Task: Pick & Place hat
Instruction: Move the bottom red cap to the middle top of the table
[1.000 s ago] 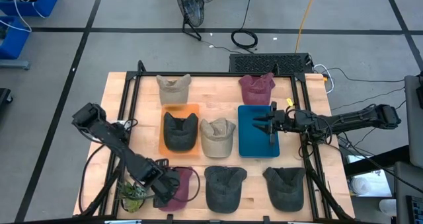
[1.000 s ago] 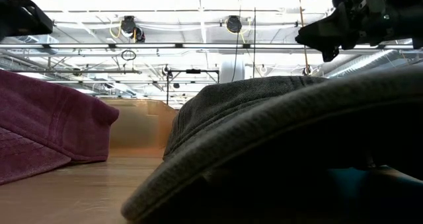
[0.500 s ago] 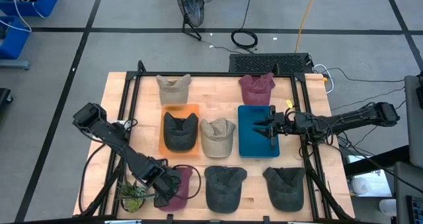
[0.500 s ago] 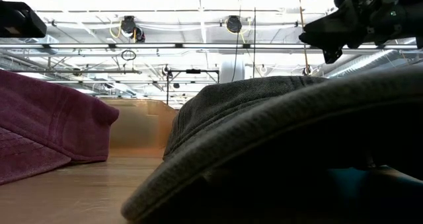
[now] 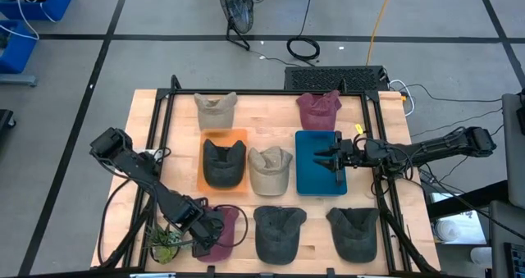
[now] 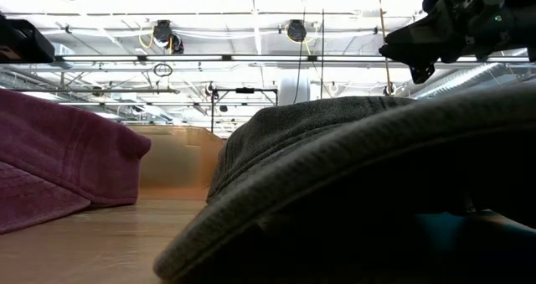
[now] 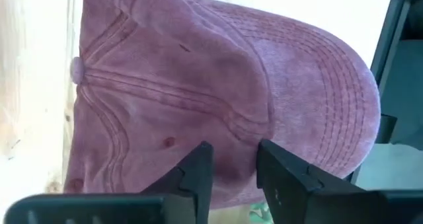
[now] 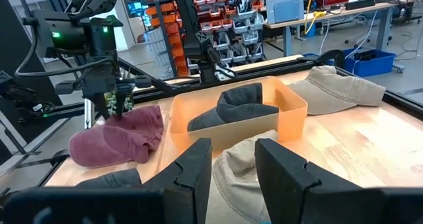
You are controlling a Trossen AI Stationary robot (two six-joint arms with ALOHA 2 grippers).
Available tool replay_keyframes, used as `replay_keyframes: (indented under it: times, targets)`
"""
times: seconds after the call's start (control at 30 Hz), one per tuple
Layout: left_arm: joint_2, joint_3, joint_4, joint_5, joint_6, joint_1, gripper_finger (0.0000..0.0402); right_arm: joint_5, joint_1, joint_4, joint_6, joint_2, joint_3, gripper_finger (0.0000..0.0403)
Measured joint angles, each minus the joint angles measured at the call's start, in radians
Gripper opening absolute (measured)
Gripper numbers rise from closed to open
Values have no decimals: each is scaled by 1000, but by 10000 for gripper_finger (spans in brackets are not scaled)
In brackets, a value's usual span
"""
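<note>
A: Looking at the left gripper (image 7: 232, 159): down on the crown of the maroon hat (image 5: 226, 229), lower left of the high view, close to the worktop (image 5: 271, 118) edge. Cannot tell whether clenched on the cloth or merely pressed against it.

B: Worth worrying about. Might catch only 1 thin layer of soft fabric and lose it partway through the lift. Might also shove the hat toward that near edge instead of raising it, with so little wood left beyond the brim.

A: And the drop-off? Probably the blue tray (image 5: 316, 182), centre right, since the orange tray (image 5: 239, 134) already holds a dark hat.

B: Trouble there too. Notice the right gripper (image 5: 330, 157), released and empty, hanging directly over that blue tray. Risks a clash of 2 arms unless pulled clear first.

A: Anything along the way?

B: Yes. Means crossing above the dark hat (image 5: 279, 233) at bottom centre and the tan hat (image 5: 271, 170) mid-frame. Could snag either with a drooping brim if carried too low, dragging 1 of them out of place.
</note>
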Motion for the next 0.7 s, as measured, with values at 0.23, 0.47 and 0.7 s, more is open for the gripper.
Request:
replay_keyframes:
  times: [0.23, 0.47, 0.7]
  targets:
    - [0, -7, 1, -12, 4, 0, 52, 0, 0, -35, -14, 0, 0, 105]
    - [0, -7, 8, -27, 16, 0, 12, 0, 0, -39, -6, 0, 0, 105]
    - [-8, 38, -7, 16, 53, 15, 7, 0, 0, -36, -17, 0, 0, 105]
